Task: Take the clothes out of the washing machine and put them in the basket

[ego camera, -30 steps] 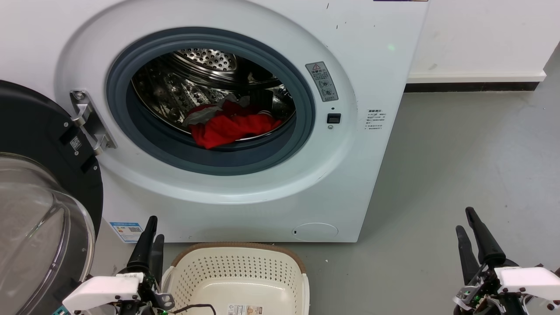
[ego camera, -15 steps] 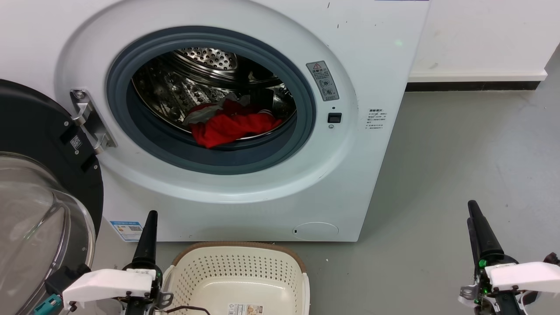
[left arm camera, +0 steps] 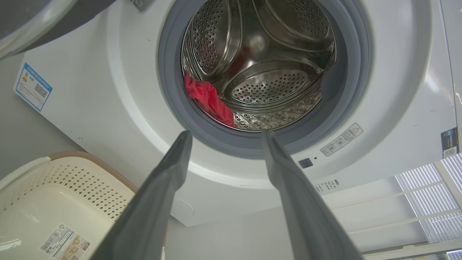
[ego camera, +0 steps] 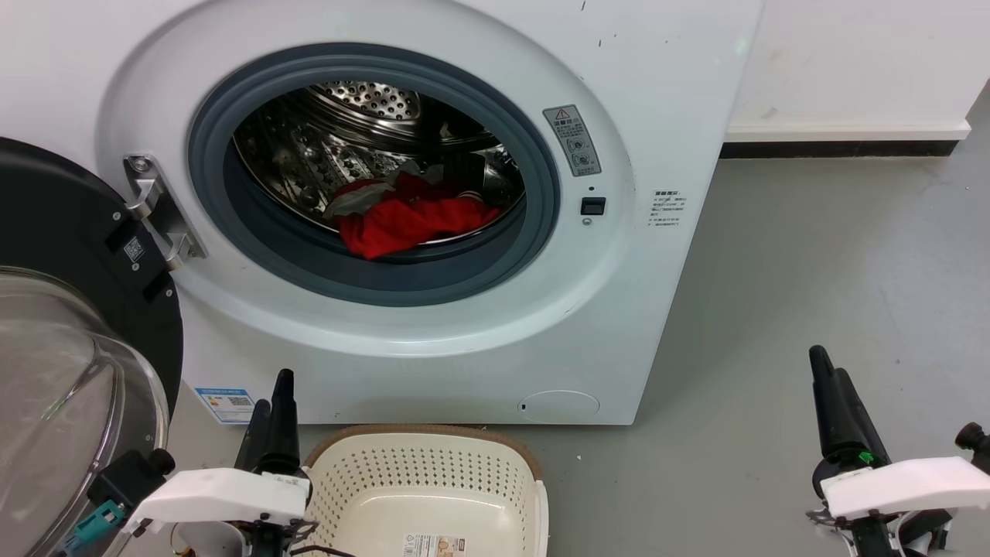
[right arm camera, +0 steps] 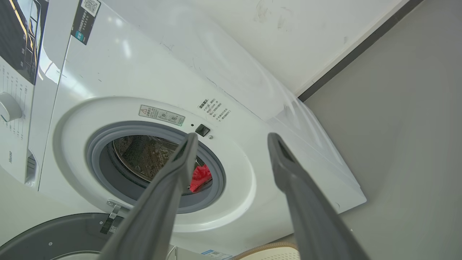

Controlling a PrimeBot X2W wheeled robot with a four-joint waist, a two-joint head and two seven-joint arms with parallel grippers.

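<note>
Head view: washer point(ego camera: 657, 116), door point(ego camera: 46, 232) open; drum point(ego camera: 309, 155) held red clothes point(ego camera: 402, 220). Basket point(ego camera: 421, 472) below showed a bottom label point(ego camera: 433, 546). Left gripper point(ego camera: 272, 391), right gripper point(ego camera: 826, 363): both spread apart.

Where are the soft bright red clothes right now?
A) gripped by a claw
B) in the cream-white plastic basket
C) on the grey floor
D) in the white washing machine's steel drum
D: the soft bright red clothes lie in the perforated steel drum of the white front-loading washing machine, behind its grey rubber rim.
</note>
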